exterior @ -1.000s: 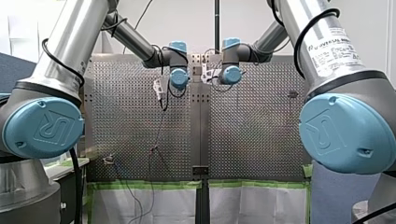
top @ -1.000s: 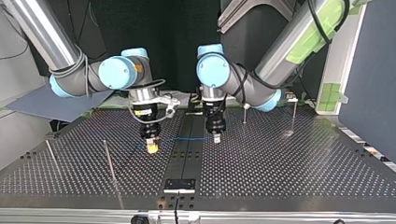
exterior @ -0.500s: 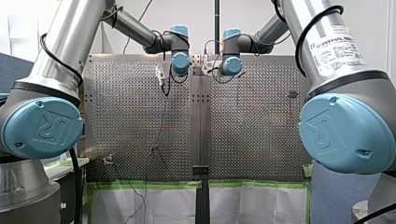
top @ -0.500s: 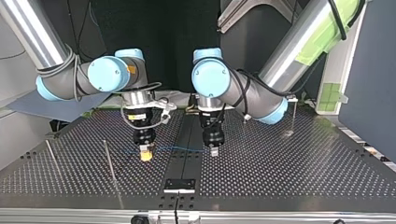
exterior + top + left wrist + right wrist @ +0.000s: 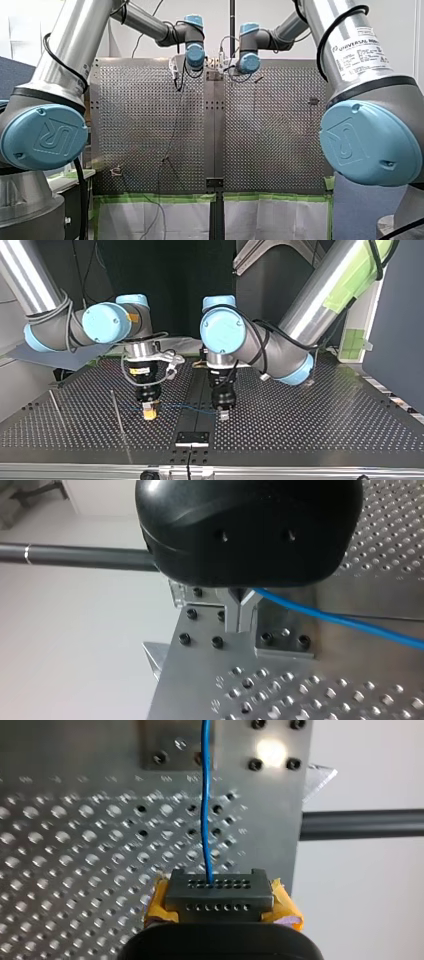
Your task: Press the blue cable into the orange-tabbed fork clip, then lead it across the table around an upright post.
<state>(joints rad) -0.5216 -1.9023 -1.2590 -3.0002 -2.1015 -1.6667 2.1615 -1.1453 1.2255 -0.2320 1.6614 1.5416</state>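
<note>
My right gripper (image 5: pixel 219 889) pinches the blue cable (image 5: pixel 205 795). My left gripper (image 5: pixel 241 620) pinches it too, with the span hanging between them above the table (image 5: pixel 300 430). I judge that over-tensioning could pull the cable out of either grip.

Silver arms (image 5: pixel 75 45), blue joint caps (image 5: pixel 45 137), black cables (image 5: pixel 81 205).

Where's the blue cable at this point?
In the top view the blue cable is strung low over the table's centre strip, between my right gripper at the view's left and my left gripper, both shut on it.
</note>
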